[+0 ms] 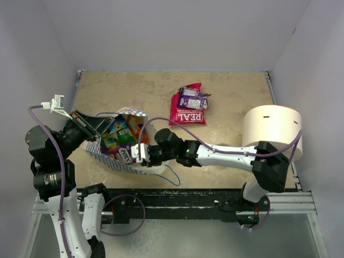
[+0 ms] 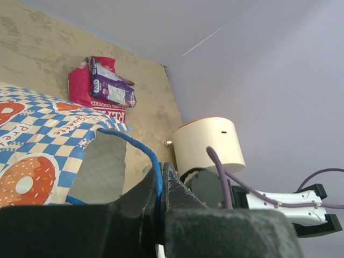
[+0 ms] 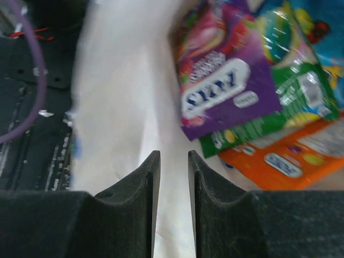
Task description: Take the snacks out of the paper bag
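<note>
The paper bag (image 1: pixel 107 157) lay on its side at the left-centre of the counter (image 1: pixel 236 97), its mouth turned toward the right arm. Its checkered outside with a doughnut print showed in the left wrist view (image 2: pixel 32 145), and its plain white inside showed in the right wrist view (image 3: pixel 118 107). Several snacks remained inside. A purple packet (image 3: pixel 220 91) lay nearest the white wall, overlapping a green packet (image 3: pixel 285 102), and an orange packet (image 3: pixel 290 156) sat below both. A blue packet (image 3: pixel 328 37) lay at the far edge.

Out of the bag, farther back near the middle of the counter, the red-pink chip bag (image 1: pixel 188 114) lay flat. A second purple packet (image 1: pixel 192 98) rested on its upper part.

The left pincer (image 2: pixel 163 172) was closed tight on a blue cord handle (image 2: pixel 145 148), which arched up from the bag's rim into the meeting fingers, holding that side of the mouth raised. The right pincer (image 3: pixel 172 161) reached into the bag's mouth just beside the purple packet, seen from above at the near lip (image 1: pixel 141 152). Its jaws stood a narrow slit apart with white paper showing through. Whether they pinched that paper could not be told.

A big white cylinder roll (image 1: pixel 271 126) stood on the counter at the right, well apart from the bag.
</note>
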You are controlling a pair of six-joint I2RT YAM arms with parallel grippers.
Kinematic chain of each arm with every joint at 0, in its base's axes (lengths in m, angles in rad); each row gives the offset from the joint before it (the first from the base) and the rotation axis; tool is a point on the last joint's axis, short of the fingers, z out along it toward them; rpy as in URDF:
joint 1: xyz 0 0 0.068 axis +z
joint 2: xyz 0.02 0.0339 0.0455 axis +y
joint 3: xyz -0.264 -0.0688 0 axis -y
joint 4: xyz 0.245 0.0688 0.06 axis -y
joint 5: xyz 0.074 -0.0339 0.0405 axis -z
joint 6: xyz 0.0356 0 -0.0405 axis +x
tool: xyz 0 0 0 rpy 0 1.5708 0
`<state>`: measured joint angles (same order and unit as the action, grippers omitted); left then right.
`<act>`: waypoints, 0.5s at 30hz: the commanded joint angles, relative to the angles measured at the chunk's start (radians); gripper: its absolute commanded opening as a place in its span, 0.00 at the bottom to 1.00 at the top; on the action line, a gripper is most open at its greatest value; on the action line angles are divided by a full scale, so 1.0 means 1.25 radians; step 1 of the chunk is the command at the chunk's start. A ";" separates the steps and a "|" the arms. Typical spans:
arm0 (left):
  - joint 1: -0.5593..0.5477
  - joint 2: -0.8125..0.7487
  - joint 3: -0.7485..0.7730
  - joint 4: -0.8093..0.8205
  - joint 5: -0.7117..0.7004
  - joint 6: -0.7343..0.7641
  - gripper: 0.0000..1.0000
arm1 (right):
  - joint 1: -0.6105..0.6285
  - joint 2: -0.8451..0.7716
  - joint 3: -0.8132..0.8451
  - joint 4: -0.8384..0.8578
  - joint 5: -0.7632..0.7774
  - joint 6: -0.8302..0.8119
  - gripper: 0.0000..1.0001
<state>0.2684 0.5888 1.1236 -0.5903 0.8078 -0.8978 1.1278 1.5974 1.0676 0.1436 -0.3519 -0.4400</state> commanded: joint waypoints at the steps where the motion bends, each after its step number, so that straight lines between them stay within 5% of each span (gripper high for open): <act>1: 0.002 0.005 0.012 0.068 0.030 -0.006 0.00 | 0.077 0.007 0.055 -0.001 -0.028 -0.082 0.31; 7: 0.002 -0.003 -0.012 0.075 0.039 -0.023 0.00 | 0.163 0.035 0.067 0.032 -0.060 -0.038 0.38; 10: 0.002 -0.012 -0.024 0.070 0.046 -0.035 0.00 | 0.152 0.006 0.012 0.166 0.026 0.049 0.43; 15: 0.002 -0.022 -0.025 0.049 0.055 -0.033 0.00 | 0.090 -0.009 -0.018 0.207 0.160 0.102 0.51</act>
<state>0.2680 0.5789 1.0916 -0.5632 0.8452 -0.9249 1.3052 1.6344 1.0676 0.2817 -0.2821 -0.4049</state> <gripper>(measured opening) 0.011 0.489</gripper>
